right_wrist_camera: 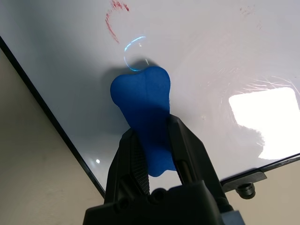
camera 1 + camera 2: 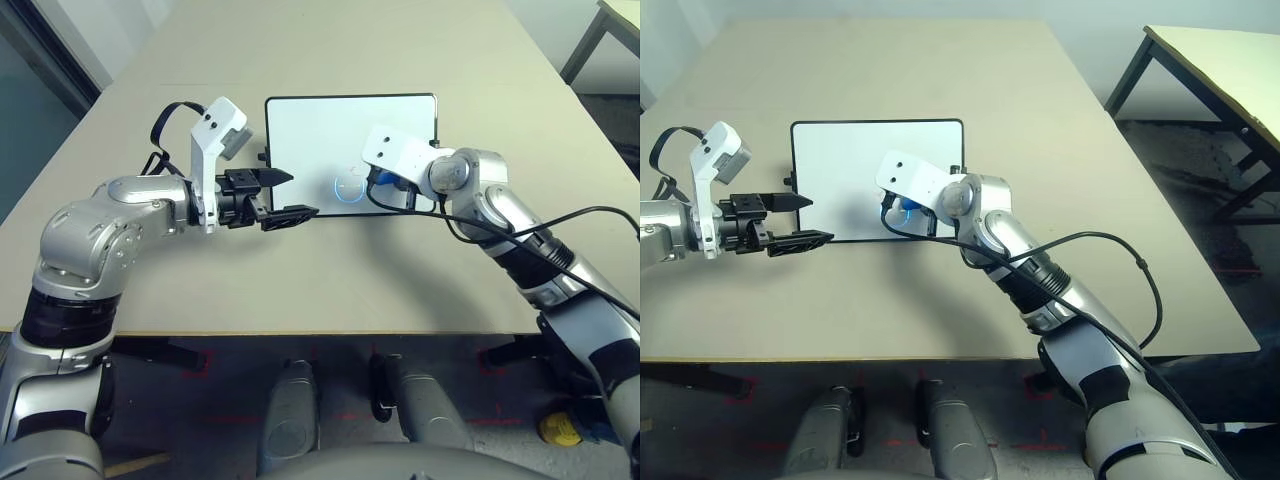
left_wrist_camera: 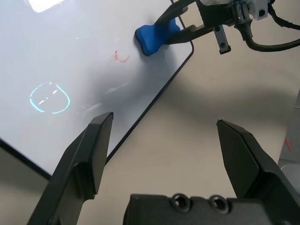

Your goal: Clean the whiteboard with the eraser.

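Eraser (image 1: 143,117) | clamped in right hand (image 1: 154,154) | on whiteboard (image 2: 320,130) (red marks)

Bare table (image 2: 330,290) lies around the whiteboard (image 2: 320,130); the left hand (image 2: 285,195) overhangs its near-left corner.

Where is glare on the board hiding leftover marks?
Right wrist view: a bright glare patch on the whiteboard, apart from the eraser; red marks stay legible. Left wrist view: glare in one corner, a ring-shaped reflection, faint red marks readable.
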`<state>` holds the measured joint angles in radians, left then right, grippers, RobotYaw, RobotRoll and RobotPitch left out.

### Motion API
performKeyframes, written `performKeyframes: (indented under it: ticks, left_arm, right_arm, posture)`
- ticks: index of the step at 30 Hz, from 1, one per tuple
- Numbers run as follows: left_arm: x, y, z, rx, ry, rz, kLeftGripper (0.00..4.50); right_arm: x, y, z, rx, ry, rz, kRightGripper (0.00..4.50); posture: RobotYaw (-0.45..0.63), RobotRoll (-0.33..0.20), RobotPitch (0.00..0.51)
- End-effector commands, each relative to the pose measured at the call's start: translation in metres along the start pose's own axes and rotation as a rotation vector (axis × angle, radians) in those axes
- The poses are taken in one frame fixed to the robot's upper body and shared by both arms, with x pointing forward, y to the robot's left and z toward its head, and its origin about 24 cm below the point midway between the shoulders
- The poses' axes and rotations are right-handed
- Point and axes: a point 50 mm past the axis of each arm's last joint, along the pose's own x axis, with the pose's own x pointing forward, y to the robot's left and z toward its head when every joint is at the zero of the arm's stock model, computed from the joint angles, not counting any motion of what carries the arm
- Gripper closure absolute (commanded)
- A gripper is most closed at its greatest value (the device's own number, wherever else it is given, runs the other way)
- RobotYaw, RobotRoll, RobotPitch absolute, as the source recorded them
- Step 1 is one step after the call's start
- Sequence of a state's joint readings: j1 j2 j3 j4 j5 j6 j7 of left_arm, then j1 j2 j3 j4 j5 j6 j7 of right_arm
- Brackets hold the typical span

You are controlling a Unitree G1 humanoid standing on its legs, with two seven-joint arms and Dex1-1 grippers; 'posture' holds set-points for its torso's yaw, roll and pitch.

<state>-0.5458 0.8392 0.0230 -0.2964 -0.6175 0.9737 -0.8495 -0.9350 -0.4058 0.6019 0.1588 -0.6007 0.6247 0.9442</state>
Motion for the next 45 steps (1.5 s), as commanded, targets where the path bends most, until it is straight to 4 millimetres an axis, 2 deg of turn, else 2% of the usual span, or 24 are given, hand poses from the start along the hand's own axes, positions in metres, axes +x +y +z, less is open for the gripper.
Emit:
performKeyframes:
  ticks: [1, 7, 13, 17, 25, 31, 45]
  left_arm:
    - [0.001, 0.000, -0.003, 0.002, 0.014, -0.002, 0.00]
    - [0.000, -0.002, -0.004, -0.001, 0.010, 0.002, 0.00]
    - [0.000, -0.002, -0.004, -0.003, 0.010, 0.006, 0.00]
    - [0.000, -0.003, -0.003, -0.002, 0.009, 0.007, 0.00]
    - [0.002, -0.003, -0.001, 0.003, 0.008, 0.002, 0.00]
    - [0.002, -0.002, 0.000, 0.006, 0.009, -0.002, 0.00]
    - [0.001, -0.002, 0.000, 0.005, 0.017, 0.001, 0.00]
  right_arm:
    - [0.016, 0.009, 0.000, 0.016, 0.046, 0.044, 3.70]
    - [0.026, 0.001, 0.031, -0.019, -0.015, 0.031, 3.70]
    - [0.031, 0.001, 0.046, -0.045, -0.046, 0.037, 3.70]
    - [0.032, 0.007, 0.047, -0.059, -0.049, 0.052, 3.70]
    - [0.035, 0.030, 0.020, -0.074, 0.015, 0.106, 3.70]
    - [0.034, 0.038, 0.008, -0.071, 0.040, 0.121, 3.70]
    - [0.024, 0.021, -0.031, -0.049, 0.128, 0.086, 3.70]
  posture:
    - [-0.03, 0.000, 0.189]
    - [-0.02, 0.000, 0.188]
    - [-0.02, 0.000, 0.189]
    - [-0.02, 0.000, 0.189]
    - [-0.03, 0.000, 0.187]
    - [-0.04, 0.000, 0.188]
    - [-0.04, 0.000, 0.189]
